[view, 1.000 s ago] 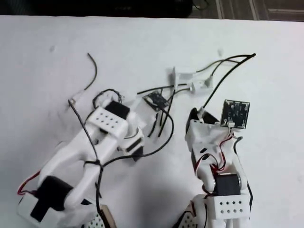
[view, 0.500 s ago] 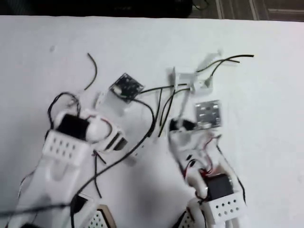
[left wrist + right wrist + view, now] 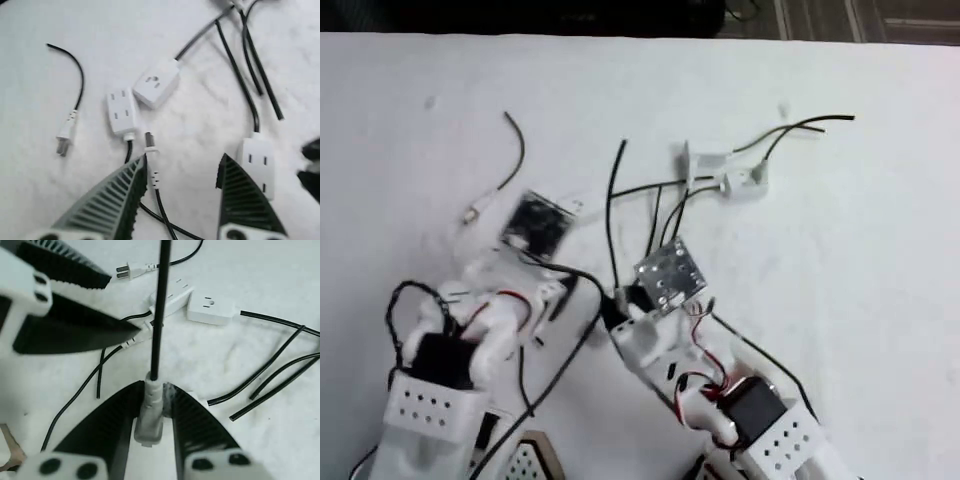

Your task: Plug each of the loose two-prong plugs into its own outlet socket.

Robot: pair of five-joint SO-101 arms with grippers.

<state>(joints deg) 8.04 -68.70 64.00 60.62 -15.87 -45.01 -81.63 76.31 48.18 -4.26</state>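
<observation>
Because the plug [image 3: 149, 415] is small, light and hard, while its black cord [image 3: 161, 300] looks springy, I judge it is best to hold it by the body. The right gripper [image 3: 153, 390] pinches it there, low in the centre of the frame, and the cord rises straight up. The left gripper [image 3: 182, 162] is spread wide over a second plug [image 3: 150, 145], which lies near one finger. A third plug [image 3: 64, 142] lies at the left of the frame. I count three plugs and three sockets: a flat socket [image 3: 121, 111], a square socket [image 3: 156, 84] just beside it, and a long socket [image 3: 258, 165] at the right.
</observation>
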